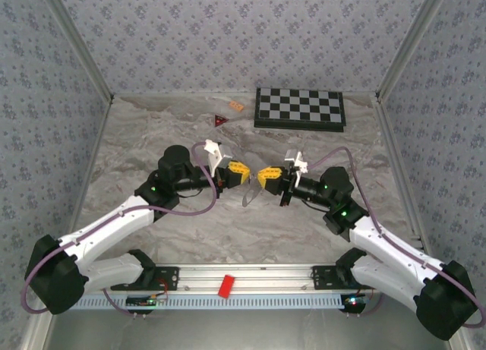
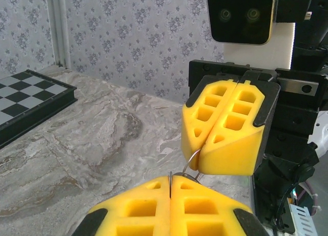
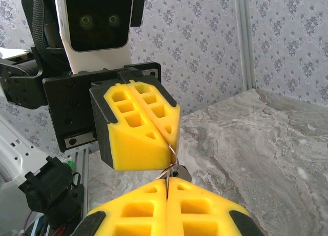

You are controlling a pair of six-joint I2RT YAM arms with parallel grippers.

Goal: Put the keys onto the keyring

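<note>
Nearer than the chessboard (image 1: pixel 299 108), left gripper (image 1: pixel 244 173) and right gripper (image 1: pixel 263 177) meet tip to tip above the table (image 1: pixel 228 236), each clamped on the thin keyring (image 2: pixel 193 159), likely steadying it for threading.

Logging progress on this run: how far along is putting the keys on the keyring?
Done: pickup looks finished; the left gripper and right gripper are both shut, tip to tip above the marble table. In hand: the thin wire keyring is pinched between them. Left: threading; a small dark piece, possibly a key, sits by the ring, but I cannot tell whether it is on it.
</note>
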